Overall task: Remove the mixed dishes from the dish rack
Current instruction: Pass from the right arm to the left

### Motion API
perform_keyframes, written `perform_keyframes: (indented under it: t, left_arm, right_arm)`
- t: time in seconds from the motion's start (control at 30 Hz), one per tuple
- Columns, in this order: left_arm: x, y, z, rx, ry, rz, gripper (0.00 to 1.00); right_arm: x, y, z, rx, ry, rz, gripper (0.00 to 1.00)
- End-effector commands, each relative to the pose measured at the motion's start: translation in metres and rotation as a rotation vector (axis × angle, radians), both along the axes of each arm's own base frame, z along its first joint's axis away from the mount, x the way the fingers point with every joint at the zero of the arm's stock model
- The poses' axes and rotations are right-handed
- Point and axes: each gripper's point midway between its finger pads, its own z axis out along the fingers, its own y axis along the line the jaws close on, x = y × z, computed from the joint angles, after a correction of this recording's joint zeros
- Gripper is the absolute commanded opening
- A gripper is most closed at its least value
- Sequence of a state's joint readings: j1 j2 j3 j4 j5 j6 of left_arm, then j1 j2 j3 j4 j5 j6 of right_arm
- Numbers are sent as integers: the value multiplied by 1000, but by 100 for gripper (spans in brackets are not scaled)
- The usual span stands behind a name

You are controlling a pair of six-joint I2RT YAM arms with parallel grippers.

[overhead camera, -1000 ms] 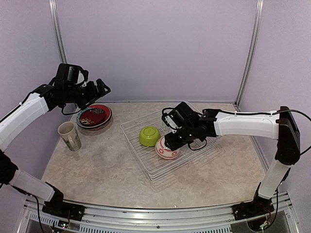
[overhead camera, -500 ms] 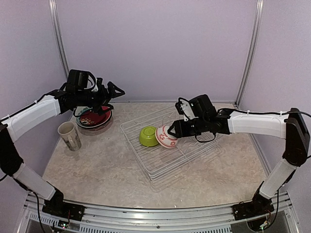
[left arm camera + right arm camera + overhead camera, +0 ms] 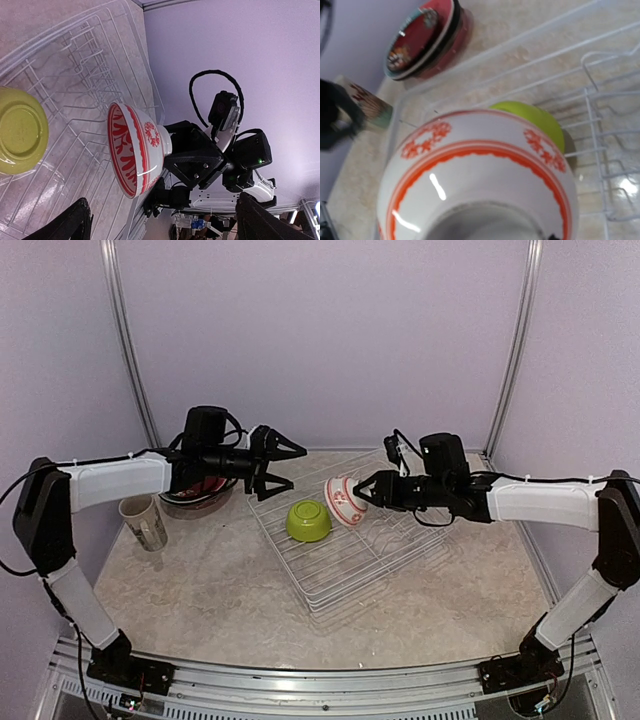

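Bowl (image 3: 343, 500) now aloft (above rack (image 3: 340, 565) rim)

Mid-frame, the right gripper (image 3: 172, 146) grips a white-and-red bowl (image 3: 131, 150) by its foot, tipped on edge over the dish rack (image 3: 85, 75); a lime-green bowl (image 3: 20, 131) sits overturned at left.

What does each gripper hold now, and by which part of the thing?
The right gripper holds the white-and-red small bowl by its foot, above the dish rack. The left gripper holds nothing.
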State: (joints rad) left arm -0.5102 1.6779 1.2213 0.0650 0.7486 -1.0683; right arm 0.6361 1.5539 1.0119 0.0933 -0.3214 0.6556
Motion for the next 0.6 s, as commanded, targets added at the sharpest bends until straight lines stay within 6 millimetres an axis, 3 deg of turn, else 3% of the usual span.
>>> perform_keyframes:
  t: [0.0, 0.3, 0.57]
  left_arm:
    - [-16, -34, 10, -109, -4, -141, 95]
    - [-31, -78, 12, -244, 44, -301, 84]
    - [-28, -90, 6, -321, 70, -336, 56]
  right_arm:
    - [-1, 1, 49, 156, -96, 22, 0]
    - [-3, -3, 60, 230, -113, 26, 0]
    - [-6, -2, 60, 260, -106, 40, 0]
